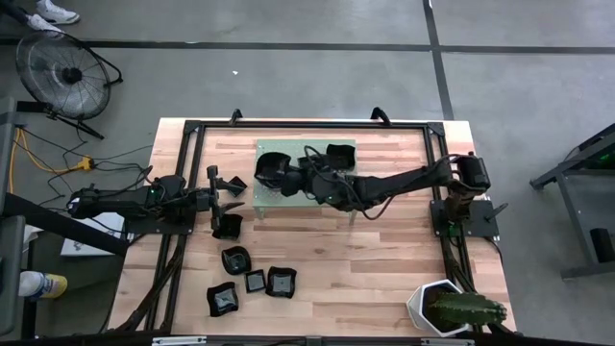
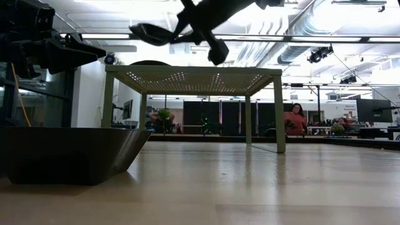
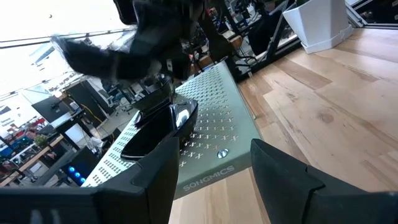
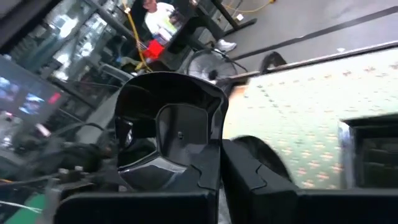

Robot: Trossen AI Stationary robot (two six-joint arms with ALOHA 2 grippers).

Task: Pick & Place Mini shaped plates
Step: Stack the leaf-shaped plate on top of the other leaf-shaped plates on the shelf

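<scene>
Right gripper [image 4: 217,174] fills the near part of its wrist view: jaws clamped on a glossy black mini plate [image 4: 168,134], rim pinched between the two fingers, plate held up off any surface. High view puts that same gripper over the left part of the pale green perforated rack [image 1: 341,197], right arm reaching across the table from the right edge. Low view shows the plate tilted in the air above the rack top.

Wooden table [image 1: 384,269] carries everything. Rack sits at the far centre, standing on legs, with open space beneath. Left arm [image 1: 125,200] lies along the table's left side; left gripper [image 1: 229,192] has its jaws apart and nothing between them, aimed at the rack's near-left corner. White hexagonal plant pot [image 1: 430,303] with a cactus sits at the near-right corner of the table, well apart from the rest.

Plates, by place:
- one on the rack at the far right of its top [image 1: 340,154]
- one on the rack's left edge, right under the held plate [image 3: 163,127]
- one on the table just beside the left gripper [image 1: 227,227]
- four clustered near the front centre-left [image 1: 254,281], close together; cannot tell whether they touch
</scene>
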